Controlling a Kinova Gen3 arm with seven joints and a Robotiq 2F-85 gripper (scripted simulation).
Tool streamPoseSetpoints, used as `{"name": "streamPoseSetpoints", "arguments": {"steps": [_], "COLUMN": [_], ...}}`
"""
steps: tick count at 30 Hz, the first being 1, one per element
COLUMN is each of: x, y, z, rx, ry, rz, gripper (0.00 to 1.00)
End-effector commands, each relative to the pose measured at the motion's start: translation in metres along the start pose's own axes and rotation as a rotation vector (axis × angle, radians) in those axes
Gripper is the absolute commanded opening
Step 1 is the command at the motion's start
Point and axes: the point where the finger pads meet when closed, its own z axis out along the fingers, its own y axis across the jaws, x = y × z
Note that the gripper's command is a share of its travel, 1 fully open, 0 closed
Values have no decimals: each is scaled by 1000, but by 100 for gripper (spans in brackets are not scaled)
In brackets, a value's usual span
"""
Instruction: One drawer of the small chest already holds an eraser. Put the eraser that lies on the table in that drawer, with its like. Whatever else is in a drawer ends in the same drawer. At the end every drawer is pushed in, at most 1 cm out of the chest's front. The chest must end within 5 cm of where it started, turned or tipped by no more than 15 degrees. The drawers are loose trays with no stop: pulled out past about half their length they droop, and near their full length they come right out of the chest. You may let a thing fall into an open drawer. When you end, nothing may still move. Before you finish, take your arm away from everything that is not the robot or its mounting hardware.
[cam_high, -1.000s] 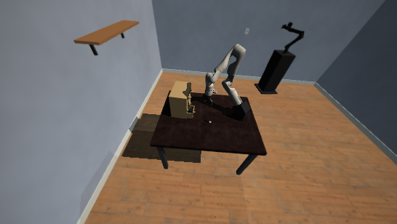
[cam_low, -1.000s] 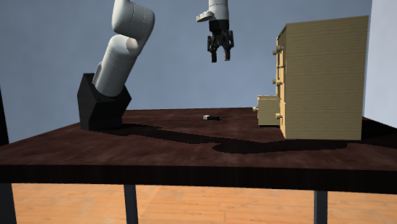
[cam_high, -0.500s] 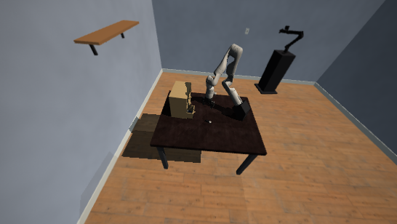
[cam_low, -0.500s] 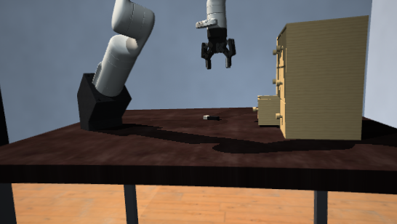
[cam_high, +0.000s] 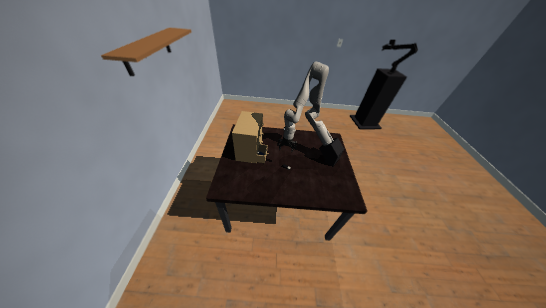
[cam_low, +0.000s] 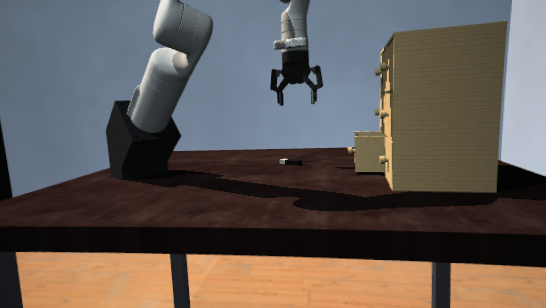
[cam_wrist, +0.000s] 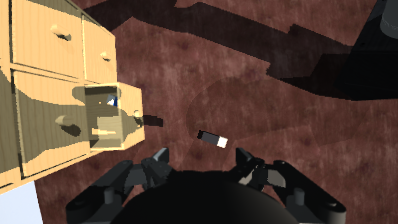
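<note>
The loose eraser (cam_high: 287, 167) (cam_low: 292, 162) (cam_wrist: 212, 139), black-sleeved with a white end, lies flat on the table. The tan chest (cam_high: 246, 146) (cam_low: 445, 110) (cam_wrist: 44, 47) stands upright. One bottom-row drawer (cam_low: 369, 153) (cam_wrist: 132, 102) is pulled partly out and looks level. In the wrist view, a small blue and white thing (cam_wrist: 113, 101) lies inside it, probably the other eraser, with a pale flat piece (cam_wrist: 103, 132) nearer one side. My gripper (cam_low: 297, 103) (cam_wrist: 202, 155) is open and empty, pointing down high above the table; in the top view it is small and dark.
The other drawers look closed, with round knobs standing out. The arm's black base (cam_high: 334, 151) (cam_low: 142, 145) stands at the opposite side of the table (cam_high: 285, 192) (cam_low: 225, 215) from the chest. A shelf (cam_high: 150, 44) is on the wall, and a black pedestal (cam_high: 378, 100) stands beyond the table.
</note>
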Motion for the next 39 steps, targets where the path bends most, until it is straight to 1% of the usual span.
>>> {"name": "streamPoseSetpoints", "arguments": {"steps": [1,15,17,32,34,39], "x": [1,-6,-6,-13,-13,-15], "y": [0,11,11,21,21,23], "z": [5,35,35,61,61,68], "rx": [-8,-8,-8,-9,-9,-9], "ry": [4,2,2,0,0,0], "rz": [-28,-446,-446,-825,-825,-927], "gripper": [100,100,100,100,100,100]}}
